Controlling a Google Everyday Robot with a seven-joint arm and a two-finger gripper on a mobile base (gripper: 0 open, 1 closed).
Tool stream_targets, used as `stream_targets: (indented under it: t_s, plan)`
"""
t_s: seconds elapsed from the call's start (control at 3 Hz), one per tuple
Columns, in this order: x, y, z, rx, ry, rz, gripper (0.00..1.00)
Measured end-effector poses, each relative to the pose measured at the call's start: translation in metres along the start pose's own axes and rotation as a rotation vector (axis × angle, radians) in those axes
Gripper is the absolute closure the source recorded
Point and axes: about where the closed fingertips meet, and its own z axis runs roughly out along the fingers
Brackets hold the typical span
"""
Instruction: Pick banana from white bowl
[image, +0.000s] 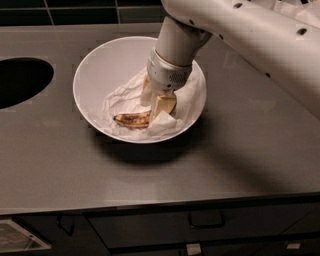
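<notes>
Nearest the camera, in front of and below the wide, shallow white bowl (102, 65), ran dark drawer fronts (150, 230) under the edge of the smooth grey countertop (150, 180) on which the bowl stood. Inside the bowl, on its crumpled white paper lining (120, 97), the small curved banana, yellow mottled brown-black, (131, 119) lay toward the front wall, its right end tucked under the paper and the tool. The cream-tipped gripper (157, 105) reached down into the bowl's right half, right at that end of the fruit; it was part open, but whether it held anything could not be told. Such an overripe banana was probably light, soft and easily bruised, with a skin likely to slip, so a gentle hold across its thicker middle seemed safer than the tip. The white arm (240, 30) rose behind and right of the bowl. A dark round opening (20, 80) sat left of the bowl, and dark wall tiles (80, 12) ran beyond it.
</notes>
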Motion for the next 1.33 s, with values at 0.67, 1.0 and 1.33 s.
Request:
stream_targets:
  t_s: [0.67, 1.0, 1.33]
  plan:
    - [0.003, 0.002, 0.006, -0.015, -0.007, 0.01, 0.46]
    - [0.005, 0.001, 0.012, -0.036, -0.005, 0.015, 0.45]
    - [0.005, 0.001, 0.018, -0.069, -0.005, 0.011, 0.56]
